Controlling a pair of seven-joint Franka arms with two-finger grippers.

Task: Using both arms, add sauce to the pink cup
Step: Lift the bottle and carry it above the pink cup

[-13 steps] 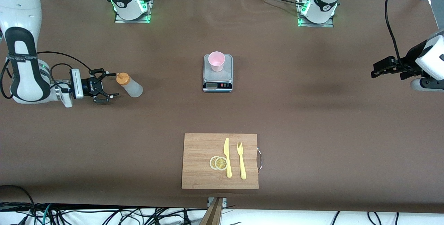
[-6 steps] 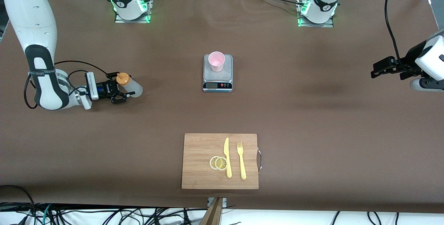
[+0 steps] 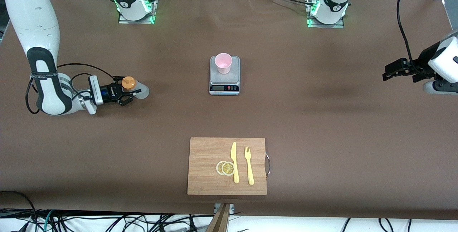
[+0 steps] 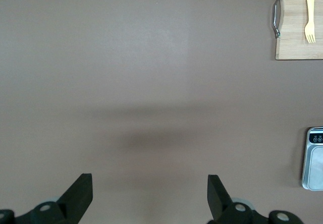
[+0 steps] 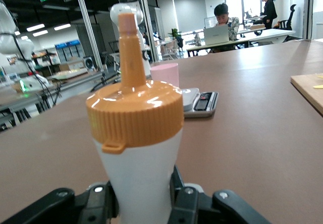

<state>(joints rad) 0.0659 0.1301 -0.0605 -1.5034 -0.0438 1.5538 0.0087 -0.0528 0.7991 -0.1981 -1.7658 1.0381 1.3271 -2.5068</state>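
The right gripper (image 3: 126,92) sat low at the right arm's end of the table, its fingers (image 5: 194,204) closed around the body of the sauce (image 3: 135,89), just under the orange cap (image 5: 134,114). The bottle stood upright in the grasp on the brown table (image 3: 322,117). Well apart, near the table's middle, the cup (image 3: 223,63) stood upright on a scale (image 3: 224,88). Nearer the front camera lay a board (image 3: 205,174) carrying a knife (image 3: 234,162), a fork (image 3: 249,164) and two lemon slices (image 3: 225,168). The left gripper (image 4: 149,196) waited in the air over bare table at the left arm's end, its fingers spread wide and holding nothing.
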